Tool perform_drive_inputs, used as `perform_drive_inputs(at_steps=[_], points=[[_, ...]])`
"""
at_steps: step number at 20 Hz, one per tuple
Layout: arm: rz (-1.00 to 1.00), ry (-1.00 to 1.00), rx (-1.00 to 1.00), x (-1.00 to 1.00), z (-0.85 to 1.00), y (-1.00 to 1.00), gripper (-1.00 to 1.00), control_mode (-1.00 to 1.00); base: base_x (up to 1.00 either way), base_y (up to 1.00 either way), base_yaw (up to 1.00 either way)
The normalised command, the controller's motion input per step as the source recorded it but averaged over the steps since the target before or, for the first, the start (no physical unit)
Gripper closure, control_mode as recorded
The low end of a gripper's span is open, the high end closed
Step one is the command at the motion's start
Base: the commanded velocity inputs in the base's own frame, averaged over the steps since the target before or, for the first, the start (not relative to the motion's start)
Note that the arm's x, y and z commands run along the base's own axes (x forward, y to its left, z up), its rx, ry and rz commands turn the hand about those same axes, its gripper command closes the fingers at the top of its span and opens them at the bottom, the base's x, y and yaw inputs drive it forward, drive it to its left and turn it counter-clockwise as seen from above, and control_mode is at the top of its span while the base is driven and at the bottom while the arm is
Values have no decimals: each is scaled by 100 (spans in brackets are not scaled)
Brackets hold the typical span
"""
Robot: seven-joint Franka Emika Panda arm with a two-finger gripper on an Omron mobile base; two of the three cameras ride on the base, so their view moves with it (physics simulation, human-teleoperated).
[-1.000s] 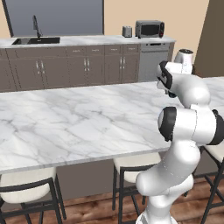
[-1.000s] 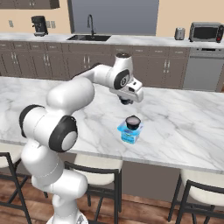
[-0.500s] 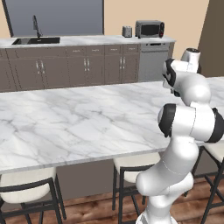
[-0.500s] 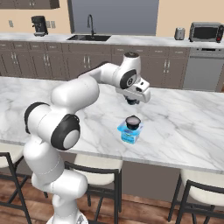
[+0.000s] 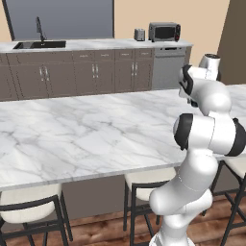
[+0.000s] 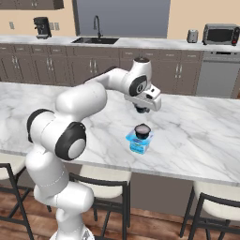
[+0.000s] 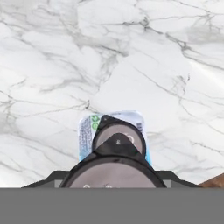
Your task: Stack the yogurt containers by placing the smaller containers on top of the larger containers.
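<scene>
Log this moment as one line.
gripper: shut on held cup | second cup: atop blue carton

The arm (image 6: 79, 101) was glossy white, built of rounded, bulbous segments with black bands at each joint, its wrist ending in a dark-edged hand.

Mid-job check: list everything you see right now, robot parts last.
island: one, white marble, centre
carton: one, blue, on island
small cup: one, dark, grey top, on carton
other small cup: one, dark, grey top, in gripper above carton
stools: three, pale seats, under island
microwave: one, dark, back counter
toaster: one, grey, beside microwave
coffee maker: one, black, back counter
faucet: one, dark, at sink
gripper: one, closed on other small cup
</scene>
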Motion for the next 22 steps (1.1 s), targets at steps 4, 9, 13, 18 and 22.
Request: perform_drive_inputs(at_steps=[4, 9, 13, 18, 22], points=[[0, 1, 0, 0, -27, 0, 100, -100, 0, 0, 0], [0, 0, 0, 0, -21, 0, 100, -100, 0, 0, 0], [0, 0, 0, 0, -13, -3, 100, -100, 0, 0, 0], [0, 0, 0, 0, -4, -5, 100, -100, 0, 0, 0], [0, 0, 0, 0, -6, -4, 100, -100, 0, 0, 0]])
